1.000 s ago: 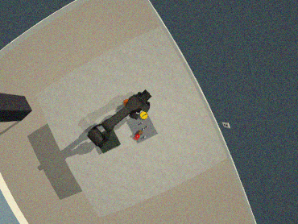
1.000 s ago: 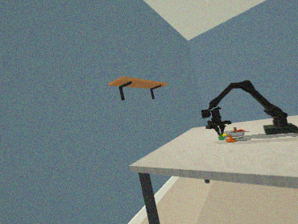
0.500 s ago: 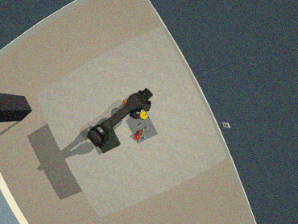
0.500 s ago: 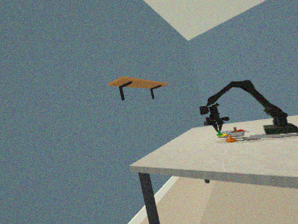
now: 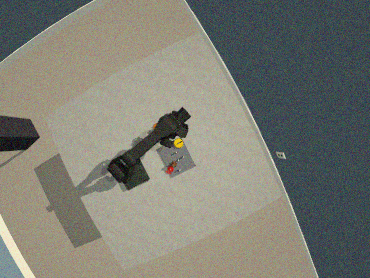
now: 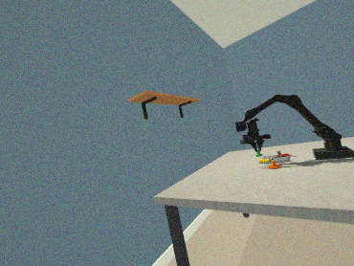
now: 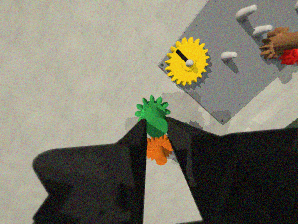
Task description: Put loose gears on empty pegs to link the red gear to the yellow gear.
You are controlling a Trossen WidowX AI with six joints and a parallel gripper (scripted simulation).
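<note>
The claw (image 6: 258, 150) (image 7: 158, 121), closed on the green gear (image 6: 258, 154) (image 7: 153, 114), hangs beyond the board's edge. The orange gear (image 6: 274, 166) (image 7: 159, 149) stands on the table (image 5: 220, 200) (image 6: 210, 184) (image 7: 65, 90), off the board (image 5: 189, 162) (image 7: 197, 35). The yellow gear (image 5: 178, 143) (image 6: 264, 161) (image 7: 186, 61) sits near one corner; bare pegs separate it from the brown gear (image 7: 272, 44) and red gear (image 5: 170, 170) (image 7: 290, 57).
</note>
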